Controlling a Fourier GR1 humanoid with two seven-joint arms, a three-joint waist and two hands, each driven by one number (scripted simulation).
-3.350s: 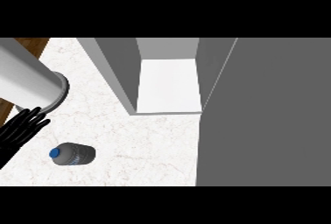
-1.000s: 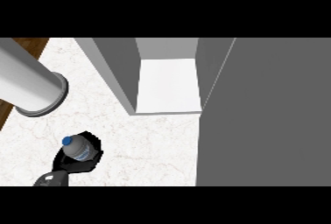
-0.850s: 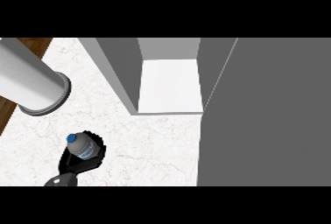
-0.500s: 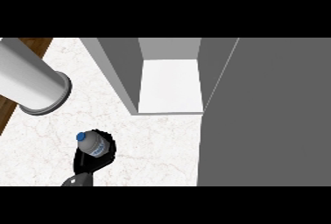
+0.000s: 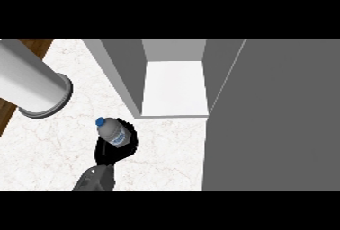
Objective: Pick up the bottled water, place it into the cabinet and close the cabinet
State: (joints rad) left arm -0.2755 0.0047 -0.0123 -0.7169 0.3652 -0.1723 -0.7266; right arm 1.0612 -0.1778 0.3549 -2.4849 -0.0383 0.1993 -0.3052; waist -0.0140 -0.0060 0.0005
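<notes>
Head view over the white marbled bench [image 5: 46, 143]. I see one black hand [image 5: 114, 150] entering from the lower edge on a grey forearm [image 5: 94, 180]; which arm it belongs to I cannot tell from this view alone, though I read it as the left. Its fingers are curled round the bottled water [image 5: 111, 133], which it holds with the blue cap tilted up and away from the wrist. The bottle sits just in front of the open cabinet [image 5: 174, 85], below its left wall and near the front edge of its pale floor. The grey cabinet door [image 5: 272, 117] stands open, right of the cabinet. A large grey cylinder [image 5: 30, 85] lies left of the cabinet
</notes>
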